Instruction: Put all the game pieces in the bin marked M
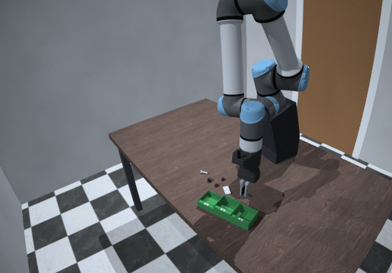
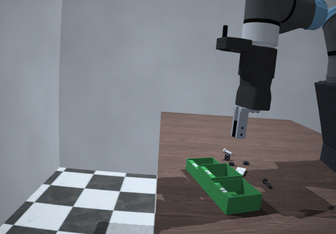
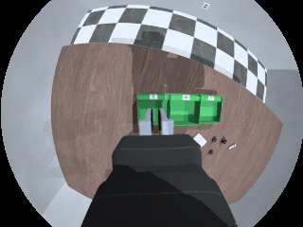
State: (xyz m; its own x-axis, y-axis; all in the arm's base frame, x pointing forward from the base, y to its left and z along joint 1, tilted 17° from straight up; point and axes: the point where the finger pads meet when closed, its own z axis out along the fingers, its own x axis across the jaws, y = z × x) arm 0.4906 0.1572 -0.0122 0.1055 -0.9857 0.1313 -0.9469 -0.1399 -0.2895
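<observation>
My gripper [image 1: 244,194] [image 2: 235,137] [image 3: 155,115] is slightly open above the E end of the tray, with nothing visible between its fingers. The M bin [image 1: 228,213] [image 2: 205,178] [image 3: 182,111] is the middle compartment of the green tray; no piece shows in it. A white domino-like tile [image 1: 226,190] [image 2: 240,171] [image 3: 200,139] lies on the table beside the tray. A black die with white dots [image 1: 209,179] [image 2: 227,157] [image 3: 223,141] lies farther off, near the small dark round pieces.
Two dark nut-like pieces [image 2: 231,163] [image 2: 245,162] lie near the die. A silver bolt [image 1: 204,172] [image 2: 227,151] [image 3: 232,147] lies beyond it. A black bolt [image 2: 266,183] lies beside the tray, near the E end. The tray stands near the table edge.
</observation>
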